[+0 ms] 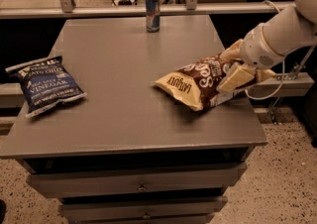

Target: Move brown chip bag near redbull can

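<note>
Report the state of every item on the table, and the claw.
brown chip bag: lying on the table's right side, claw at its right end.
redbull can: upright, far edge.
blue vinegar bag: lying flat, left edge.
claw: on the brown chip bag's right end.

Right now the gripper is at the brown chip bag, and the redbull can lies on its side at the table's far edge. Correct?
No: the camera view shows the redbull can standing upright there. The gripper is at the brown chip bag.
</note>
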Available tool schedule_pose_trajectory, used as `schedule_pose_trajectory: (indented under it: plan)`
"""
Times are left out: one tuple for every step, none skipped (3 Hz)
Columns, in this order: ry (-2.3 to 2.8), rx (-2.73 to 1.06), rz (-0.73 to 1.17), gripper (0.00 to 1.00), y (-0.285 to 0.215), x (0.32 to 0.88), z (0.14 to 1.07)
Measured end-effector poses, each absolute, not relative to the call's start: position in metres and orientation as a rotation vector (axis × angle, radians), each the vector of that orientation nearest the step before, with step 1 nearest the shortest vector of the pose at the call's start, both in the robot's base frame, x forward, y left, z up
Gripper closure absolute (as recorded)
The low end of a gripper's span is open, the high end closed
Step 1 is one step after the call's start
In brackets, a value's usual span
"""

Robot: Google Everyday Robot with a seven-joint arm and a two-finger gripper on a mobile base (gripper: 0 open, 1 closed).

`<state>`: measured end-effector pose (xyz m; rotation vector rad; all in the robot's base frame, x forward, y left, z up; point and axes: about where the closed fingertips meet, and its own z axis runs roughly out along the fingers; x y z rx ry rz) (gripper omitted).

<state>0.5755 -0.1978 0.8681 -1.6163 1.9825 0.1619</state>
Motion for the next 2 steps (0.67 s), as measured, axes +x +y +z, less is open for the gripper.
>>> schedule_pose_trajectory:
  plan:
    - [1.955,-1.605,0.167,0.69,-0.196,0.585,0.875]
    - [1.899,-1.577,0.141,0.99,-0.197,0.613,0.902]
